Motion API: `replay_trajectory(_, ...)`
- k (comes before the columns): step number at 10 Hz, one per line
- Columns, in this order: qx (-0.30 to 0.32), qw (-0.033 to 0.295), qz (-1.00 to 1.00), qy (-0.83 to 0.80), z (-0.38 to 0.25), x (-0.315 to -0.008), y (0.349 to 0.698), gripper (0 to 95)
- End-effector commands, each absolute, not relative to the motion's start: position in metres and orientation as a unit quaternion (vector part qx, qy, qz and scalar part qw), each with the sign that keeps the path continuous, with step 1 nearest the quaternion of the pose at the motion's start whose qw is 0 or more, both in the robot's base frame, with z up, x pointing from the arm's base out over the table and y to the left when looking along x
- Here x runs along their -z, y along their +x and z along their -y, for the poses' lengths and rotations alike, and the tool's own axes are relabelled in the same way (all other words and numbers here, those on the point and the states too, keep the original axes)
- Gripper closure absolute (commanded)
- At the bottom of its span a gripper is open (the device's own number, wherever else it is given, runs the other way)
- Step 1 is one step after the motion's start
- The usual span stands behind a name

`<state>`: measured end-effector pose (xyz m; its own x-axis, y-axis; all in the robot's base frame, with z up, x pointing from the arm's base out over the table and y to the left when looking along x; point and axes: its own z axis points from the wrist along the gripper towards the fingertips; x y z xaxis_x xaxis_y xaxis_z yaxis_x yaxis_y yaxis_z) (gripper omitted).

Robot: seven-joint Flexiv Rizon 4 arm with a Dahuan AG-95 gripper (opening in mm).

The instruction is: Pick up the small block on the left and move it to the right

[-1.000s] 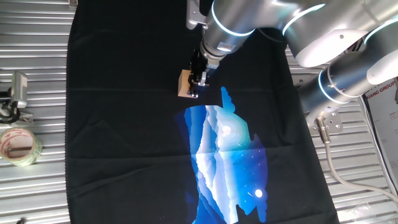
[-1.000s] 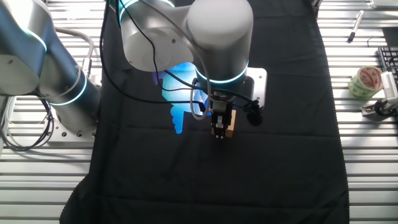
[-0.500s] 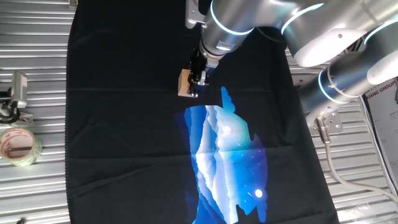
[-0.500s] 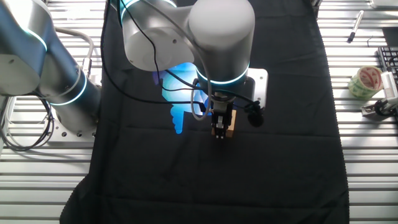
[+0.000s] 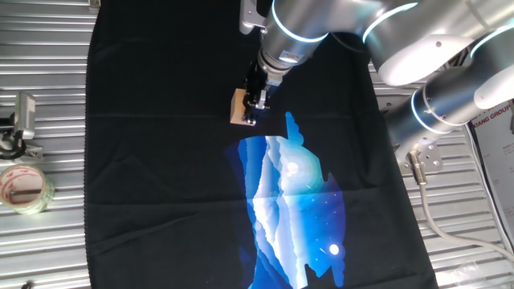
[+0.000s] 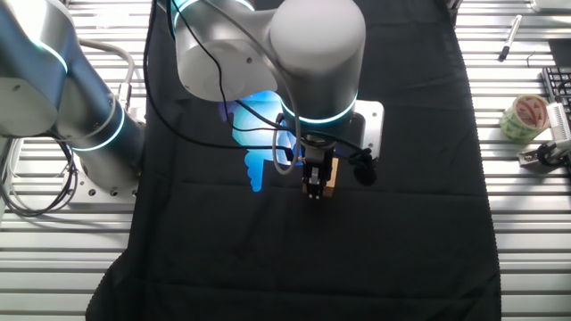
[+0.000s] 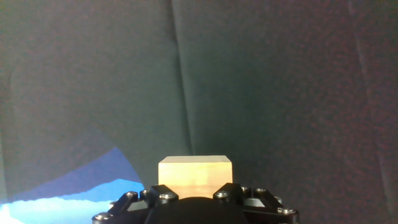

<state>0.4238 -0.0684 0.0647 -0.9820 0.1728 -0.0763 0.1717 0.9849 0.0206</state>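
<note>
The small block (image 5: 238,107) is a light-tan wooden cube on the black cloth, just above the blue print. My gripper (image 5: 254,111) comes down on it from the upper right, its dark fingers (image 5: 255,95) against the block's right side. From the other fixed view the fingers (image 6: 313,181) cover the block's (image 6: 329,180) left half. In the hand view the block (image 7: 194,170) fills the space right in front of the gripper (image 7: 194,194), centred between the jaws. The gripper is shut on the block. Whether the block touches the cloth is not clear.
A black cloth (image 5: 161,160) with a bright blue picture (image 5: 293,201) covers the ribbed metal table. A roll of clear tape (image 5: 24,189) and a metal clamp (image 5: 20,120) lie off the cloth at the left. The arm's base (image 6: 80,134) stands beside the cloth.
The gripper and the block have not moved. Nothing else has moved.
</note>
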Motion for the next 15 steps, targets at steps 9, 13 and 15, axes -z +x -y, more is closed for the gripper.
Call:
replay_trajectory(9,-0.009,0.040,-0.999,0.033,0.0692,-0.0643,0.4239,95.0)
replay_trajectory(13,-0.022,0.035,-0.999,-0.017,0.0692,-0.0643,0.4239,95.0)
replay_trajectory(15,-0.030,0.037,-0.998,-0.040,0.0692,-0.0643,0.4239,95.0)
